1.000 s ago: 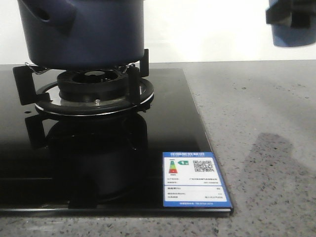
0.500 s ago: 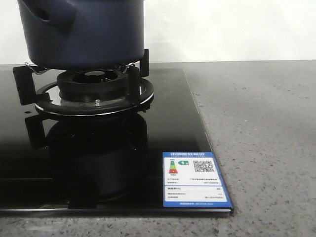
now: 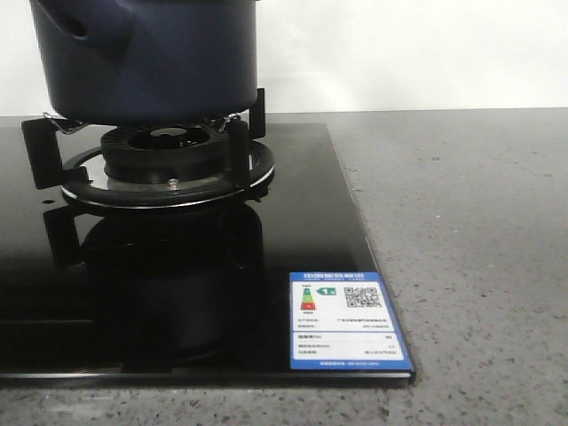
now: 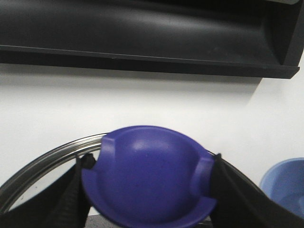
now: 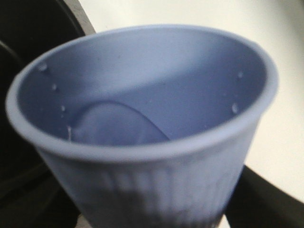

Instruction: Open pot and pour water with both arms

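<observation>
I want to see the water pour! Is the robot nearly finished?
Partly. The lid looks already off, gripped by its blue knob in the left gripper. The right gripper holds the pale blue cup, water still inside. Pouring into the pot remains.

Front view bright, even, sharp. Glossy black cooktop [image 3: 293,222] mirrored burner [image 3: 164,164] and pot [image 3: 146,58]; no hard shadows on grey counter [image 3: 470,222]. Left wrist view soft: purple knob [image 4: 149,178] slightly blurred, white wall evenly lit. Right wrist view blurred at close range; cup [image 5: 142,123] rim out of focus, droplets glinted.
</observation>
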Robot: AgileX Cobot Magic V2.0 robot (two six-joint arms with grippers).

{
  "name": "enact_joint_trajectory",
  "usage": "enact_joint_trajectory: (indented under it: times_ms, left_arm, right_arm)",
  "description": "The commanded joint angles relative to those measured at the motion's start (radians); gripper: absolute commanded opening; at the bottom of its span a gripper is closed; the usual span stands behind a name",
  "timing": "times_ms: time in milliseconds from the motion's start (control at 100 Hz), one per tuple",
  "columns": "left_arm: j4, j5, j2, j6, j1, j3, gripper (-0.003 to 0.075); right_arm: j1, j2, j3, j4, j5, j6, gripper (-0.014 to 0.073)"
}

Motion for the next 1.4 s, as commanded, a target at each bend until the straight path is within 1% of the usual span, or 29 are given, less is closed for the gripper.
enact_joint_trajectory:
  times_ms: [0,290,440,580,960,1210,1390]
  left_arm:
    - [0.006,-0.106,-0.025,0.000,0.004,-0.039,0.0358]
    - [0.006,-0.106,-0.025,0.000,0.004,-0.039,0.0358]
    - [0.006,-0.106,-0.025,0.000,0.004,-0.039,0.0359]
    - [0.006,-0.106,-0.025,0.000,0.004,-0.039,0.0358]
    - [0.006,-0.106,-0.025,0.000,0.004,-0.039,0.0358]
    - [0.006,-0.106,-0.025,0.000,0.004,-0.039,0.0358]
    - [0.006,-0.106,-0.025,0.000,0.004,-0.039,0.0358]
  right_arm:
    - [0.015,-0.020,-0.070,-0.107,-0.021,0.000,0.0353]
    - [0.035,0.006,-0.072,-0.332,-0.046,0.000,0.0353]
    - [0.035,0.009,-0.072,-0.383,-0.048,0.000,0.0353]
    - [0.035,0.009,-0.069,-0.496,-0.048,0.000,0.0353]
    - [0.035,0.009,-0.069,-0.731,-0.050,0.000,0.0353]
    - [0.035,0.009,-0.069,-0.820,-0.050,0.000,0.0353]
    - [0.035,0.009,-0.069,-0.926,-0.050,0.000,0.0353]
